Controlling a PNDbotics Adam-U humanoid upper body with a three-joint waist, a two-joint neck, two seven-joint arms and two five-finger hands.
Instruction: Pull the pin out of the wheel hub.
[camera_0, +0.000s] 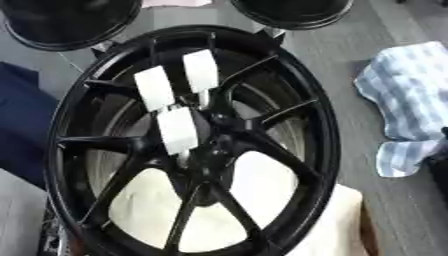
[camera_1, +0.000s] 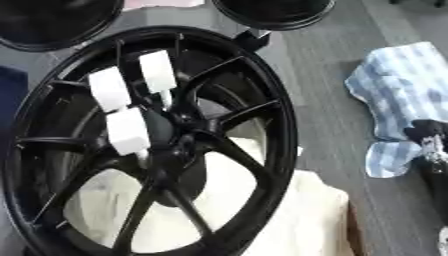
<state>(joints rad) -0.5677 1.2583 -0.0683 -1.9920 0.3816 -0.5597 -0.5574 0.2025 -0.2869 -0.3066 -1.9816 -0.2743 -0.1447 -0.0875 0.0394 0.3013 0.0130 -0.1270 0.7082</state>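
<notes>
Sitting untouched in the black wheel hub (camera_0: 206, 135), three white pins (camera_0: 177, 129) are risking jamming if pulled crooked; the right hand (camera_1: 429, 134) is showing dimly, fingers indiscernible.

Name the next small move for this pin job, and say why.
Probably bring the right hand left from the picture's right edge, across the striped cloth, toward the nearest white pin. That pin and two others like it stand untouched at the wheel hub, and no hand is near them yet.
</notes>
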